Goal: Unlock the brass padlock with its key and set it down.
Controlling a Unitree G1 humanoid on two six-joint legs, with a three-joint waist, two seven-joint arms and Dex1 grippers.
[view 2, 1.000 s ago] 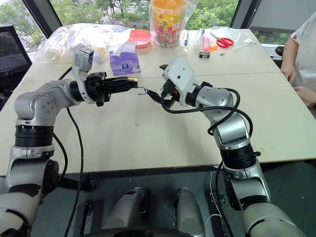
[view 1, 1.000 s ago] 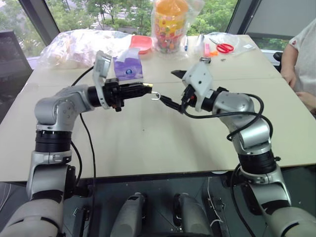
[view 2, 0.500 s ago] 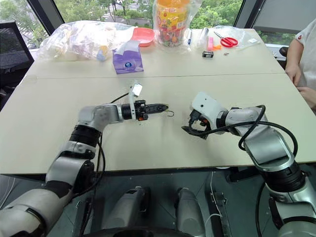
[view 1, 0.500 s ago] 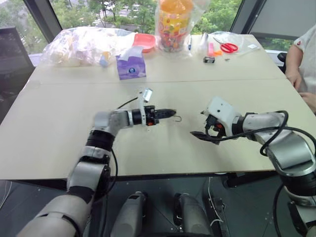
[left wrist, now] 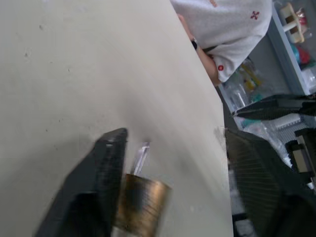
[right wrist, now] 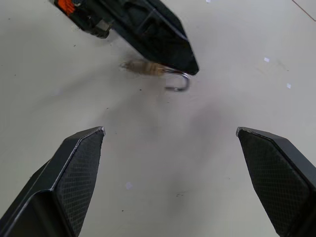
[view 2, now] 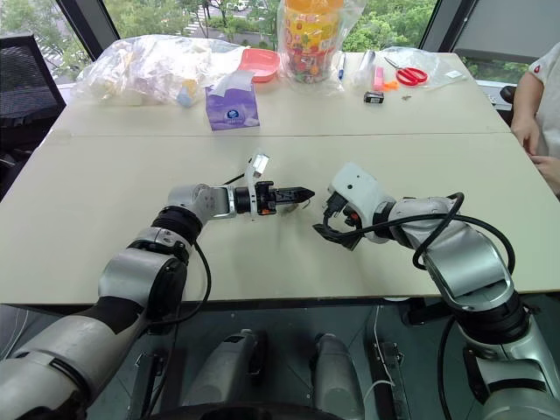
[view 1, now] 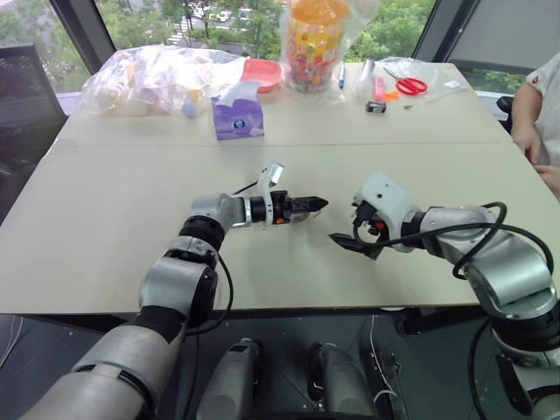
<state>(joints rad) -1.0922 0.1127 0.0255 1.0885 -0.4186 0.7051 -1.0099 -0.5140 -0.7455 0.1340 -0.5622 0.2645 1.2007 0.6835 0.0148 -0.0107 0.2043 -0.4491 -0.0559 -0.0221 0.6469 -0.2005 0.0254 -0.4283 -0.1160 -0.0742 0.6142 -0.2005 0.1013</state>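
Pale beige desk (view 1: 131, 201) stretches toward big windows with green trees beyond, and its far edge is cluttered: crumpled plastic bags (view 1: 149, 79), a purple tissue pack (view 1: 236, 118), a red bowl (view 1: 262, 74), a tall jar of coloured sweets (view 1: 313, 44) and red-handled scissors (view 1: 404, 85). A person in a white shirt (view 1: 541, 96) sits at the right end.

Near the middle, the left hand (view 1: 317, 205) lies low over the desk, pointing toward the right hand (view 1: 343, 242), which faces it from just beside. The left hand's fingers (left wrist: 98, 182) stand apart, and the brass padlock (right wrist: 145, 68) sits between them on the desk, its silvery shackle (right wrist: 178, 83) swung open; I cannot tell whether one finger touches it. The right hand's fingers (right wrist: 74, 168) are spread wide and hold nothing.
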